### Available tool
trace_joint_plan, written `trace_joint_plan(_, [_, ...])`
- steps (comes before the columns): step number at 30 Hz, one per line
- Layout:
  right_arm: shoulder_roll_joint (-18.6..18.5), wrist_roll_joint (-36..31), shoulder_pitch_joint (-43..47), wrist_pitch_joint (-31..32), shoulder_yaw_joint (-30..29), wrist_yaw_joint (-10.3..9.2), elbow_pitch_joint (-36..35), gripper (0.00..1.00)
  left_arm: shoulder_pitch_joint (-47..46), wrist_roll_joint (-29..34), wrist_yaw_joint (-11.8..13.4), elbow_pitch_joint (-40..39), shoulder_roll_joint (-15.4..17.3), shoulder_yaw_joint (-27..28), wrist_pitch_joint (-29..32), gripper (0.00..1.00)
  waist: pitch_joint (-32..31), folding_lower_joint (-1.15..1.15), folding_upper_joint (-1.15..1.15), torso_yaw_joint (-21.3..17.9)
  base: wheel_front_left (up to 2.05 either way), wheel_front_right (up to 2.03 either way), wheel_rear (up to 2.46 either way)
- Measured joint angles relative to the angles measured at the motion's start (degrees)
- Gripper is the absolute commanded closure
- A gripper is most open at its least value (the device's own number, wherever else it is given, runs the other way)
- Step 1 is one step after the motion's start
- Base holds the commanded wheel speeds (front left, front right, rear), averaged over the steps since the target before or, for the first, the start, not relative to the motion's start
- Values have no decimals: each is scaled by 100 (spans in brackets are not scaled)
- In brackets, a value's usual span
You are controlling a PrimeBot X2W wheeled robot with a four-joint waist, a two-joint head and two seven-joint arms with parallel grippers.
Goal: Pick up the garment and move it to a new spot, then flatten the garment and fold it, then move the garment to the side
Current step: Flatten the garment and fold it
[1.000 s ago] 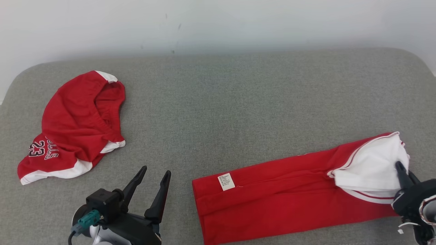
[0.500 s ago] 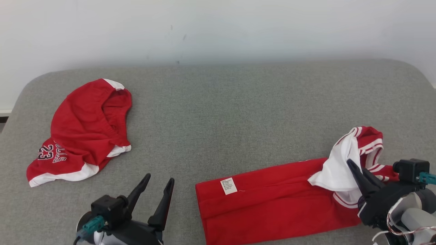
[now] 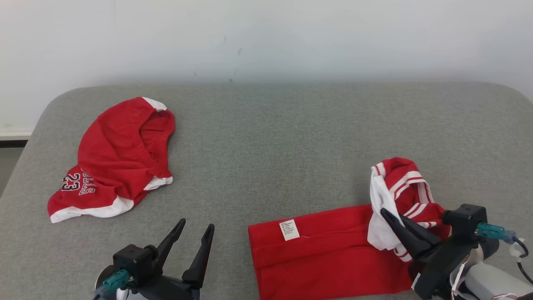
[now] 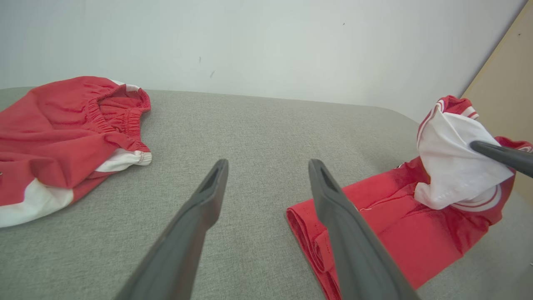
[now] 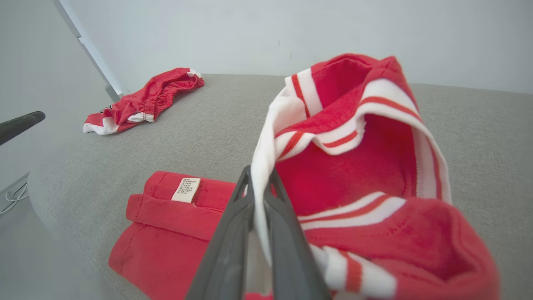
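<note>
The grey padded surface (image 3: 291, 125) has its back edge against the wall. The task's garment (image 3: 325, 254) lies on its near right part. It is a long red band folded lengthwise. Its left end is flat on the padding, and its right end, with white lining and striped trim, is raised and curled over. A pair of red shorts (image 3: 116, 162) lies crumpled at the far left, well apart from it.

The right gripper (image 3: 391, 213) has its fingers pressed together on the white edge of that raised end, as the right wrist view shows clearly. The left gripper (image 3: 196, 223) sits at the near left with its fingers spread and nothing between them, just left of the garment's flat end.

The step in hand looks like the crosswise fold. To do it well, the pinched end should travel left and low, so the cloth rolls over itself rather than dragging the flat half along. The striped hem should land square on the end that carries the small white label (image 3: 289, 230). The fingers should part only once it rests there. The idle gripper could pin the flat end first.
</note>
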Motion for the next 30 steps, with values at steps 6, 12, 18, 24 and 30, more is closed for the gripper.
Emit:
trace_joint_plan(6, [55,-235,-30,0,246,0,-135,100,-10,0,-5,8,-53,-2,0,0,9,0,0,169,0,0,0])
trace_joint_plan(12, [218,-464,-232,5,353,-2,-96,100,-29,0,-7,31,-103,-3,0,0,-3,0,0,357,0,0,0])
trace_joint_plan(18, [326,-708,-386,169,534,-55,-68,100,-28,0,-12,71,-130,-5,0,0,-48,0,0,530,0,0,0])
trace_joint_plan(24, [642,-795,-448,379,742,-87,52,100,-24,-1,-11,85,-127,20,0,0,-66,0,0,638,0,0,0])
trace_joint_plan(30, [857,-820,-520,621,847,-162,379,73,-23,-1,-11,84,-121,52,0,0,-51,0,0,701,0,0,0])
